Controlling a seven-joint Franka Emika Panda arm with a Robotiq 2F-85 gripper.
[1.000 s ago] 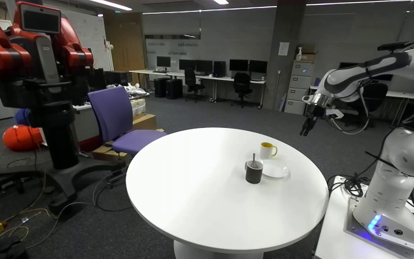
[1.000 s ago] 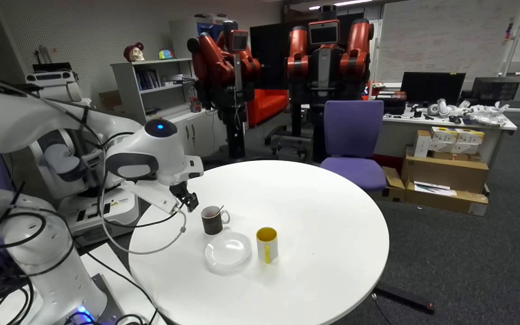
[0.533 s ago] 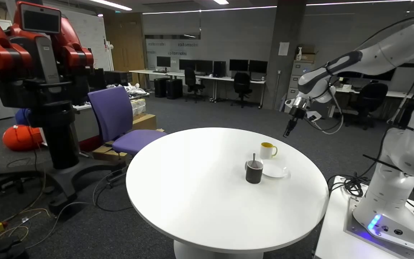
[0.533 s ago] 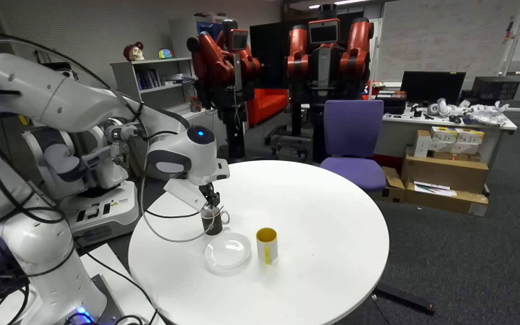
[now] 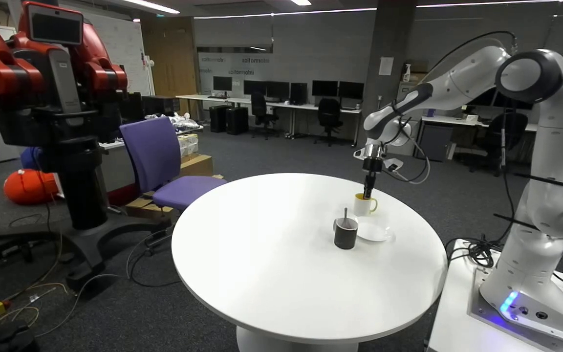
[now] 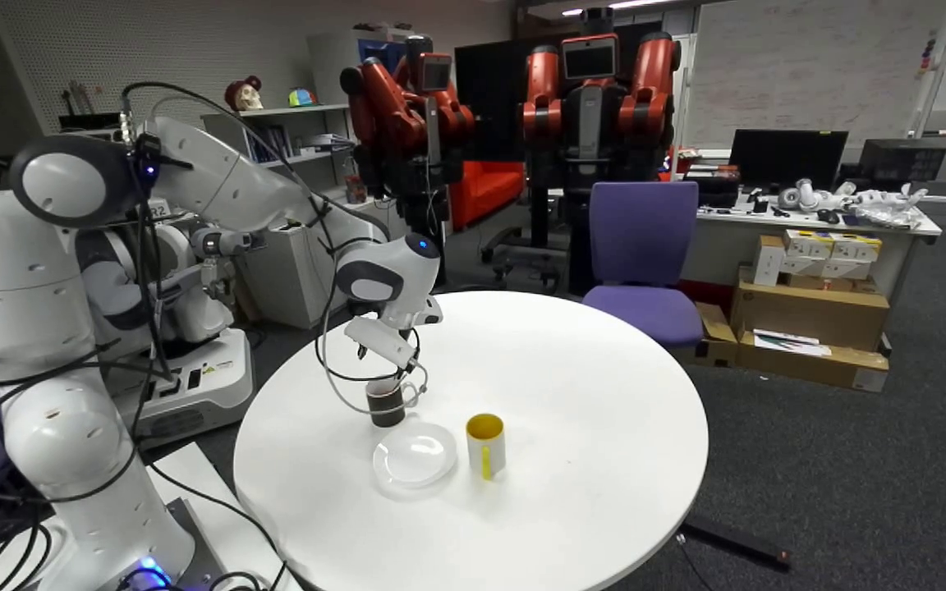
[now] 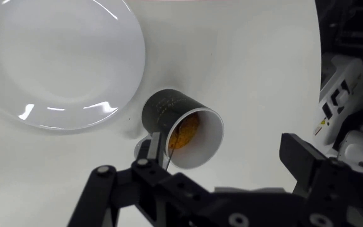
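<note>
Upon the round white table [image 6: 588, 509], a plate [image 7: 71, 75] is lying at 10 o'clock from the dark mug [image 7: 165, 108] in the wrist view. That mug is standing upright just beside the plate, its handle pointing toward 8 o'clock; a yellow-lined mug [image 6: 483, 443] is standing at 4 o'clock from the dark one in an exterior view. Working well here is, in my judgement, calling for slow, centred positioning over the dark mug, since its amber contents [image 7: 187, 130], probably a drink, are making any knock risky. The gripper [image 7: 221, 138] is hovering near and above it, jaws standing wide apart, gripping nothing and touching neither mug. One finger [image 7: 157, 146] is crossing the mug's handle side at 8 o'clock by line of sight only, while the opposite finger [image 7: 295, 149] is standing well out toward 3 o'clock, so the mug is showing off-centre between them. Inside the mug a slim utensil [image 5: 345, 214], probably a spoon, is leaning, its stem running toward 7 o'clock close beside that near finger in the wrist view; keeping both fingers off the stem is likely sparing the mug a tug or a spill
</note>
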